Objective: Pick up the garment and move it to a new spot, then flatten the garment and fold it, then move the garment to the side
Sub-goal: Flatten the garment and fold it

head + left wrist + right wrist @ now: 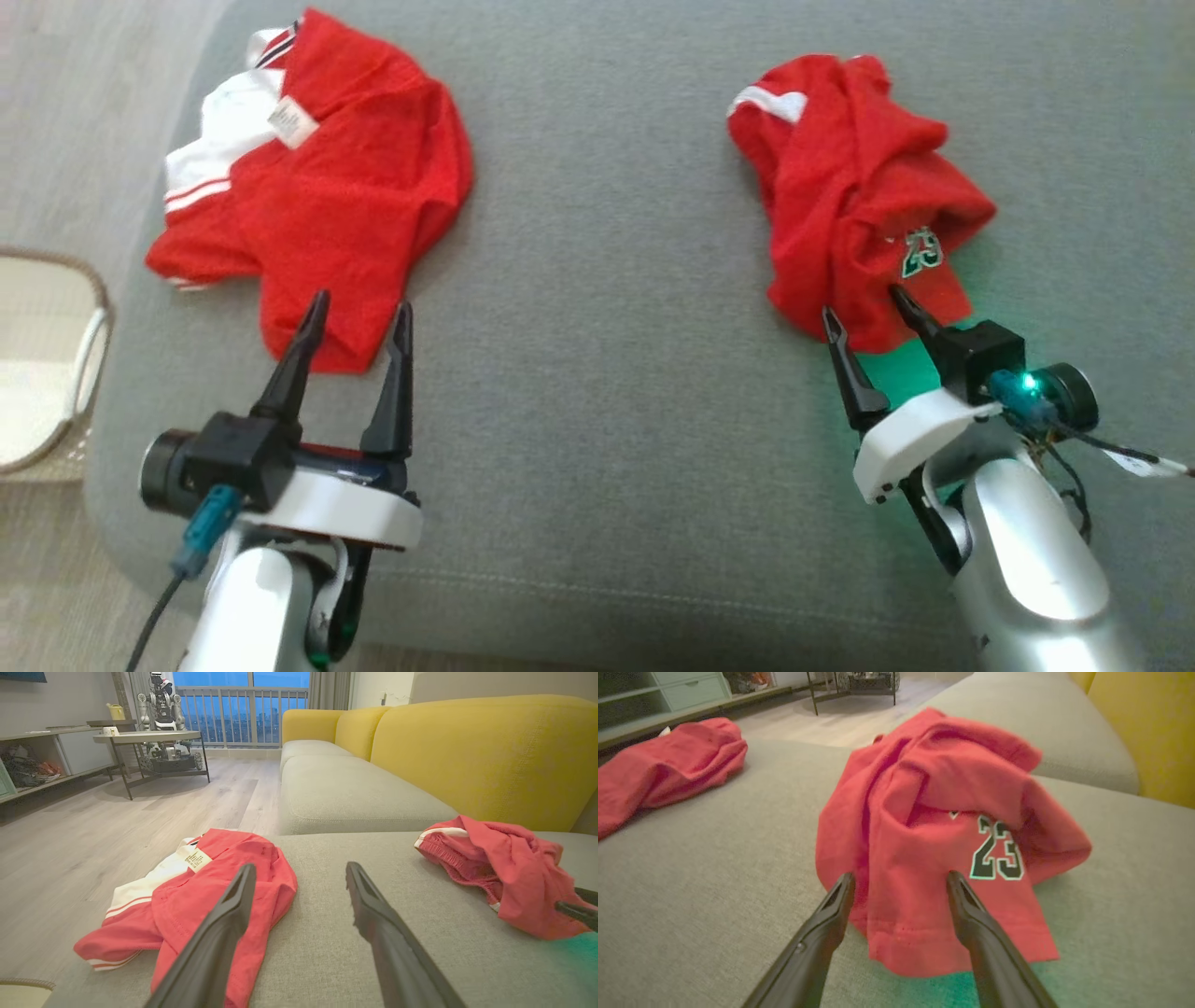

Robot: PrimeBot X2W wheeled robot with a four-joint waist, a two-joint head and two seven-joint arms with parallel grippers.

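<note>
Both wide-open and empty, left gripper [362, 301] and right gripper [861, 301] face rumpled red garments [336, 196].

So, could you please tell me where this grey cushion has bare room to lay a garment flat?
Bare patch: the middle, between the red-and-white garment and the numbered red garment, down to the cushion edge. Crowded: both ends.

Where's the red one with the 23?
In the head view, the 23 garment lies crumpled on the right of the grey cushion, at the right gripper, apart from the other red garment.
</note>
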